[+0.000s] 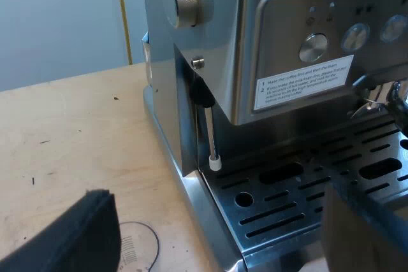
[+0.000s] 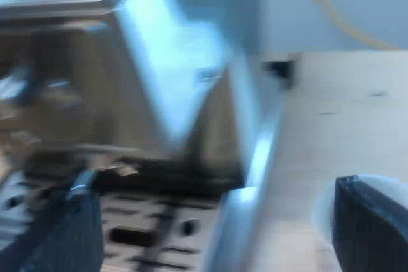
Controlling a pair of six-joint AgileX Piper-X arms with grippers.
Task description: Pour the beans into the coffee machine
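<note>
Plainly, both of my claws are empty. My left claw [image 1: 220,221] is spread wide with nothing between its fingers, hanging low over the edge of the drip tray [image 1: 299,189], close to the steam wand [image 1: 209,132]. My right claw [image 2: 217,218] gapes just as wide and holds nothing. It is at the other front corner of the espresso machine [image 1: 287,42], one finger over the tray's slots and the other over the wooden table [image 2: 344,119].

The machine stands on that table with its steel front toward me. A flat round disc [image 1: 137,246] with a barcode lies on the wood beside my left finger. A pale round shape [image 2: 382,189] sits just behind my right finger (a vessel's rim, perhaps, though I cannot tell).

As for the beans, I judge they will come in a small glass or cup. That would be light, but smooth-walled, apt to slip, and breakable if squeezed hard or knocked against steel. I would take it around the wall at mid height, pads square and pressure modest. I would keep it upright until it is over the machine's top, then tip it slowly, since loose beans rush out.
</note>
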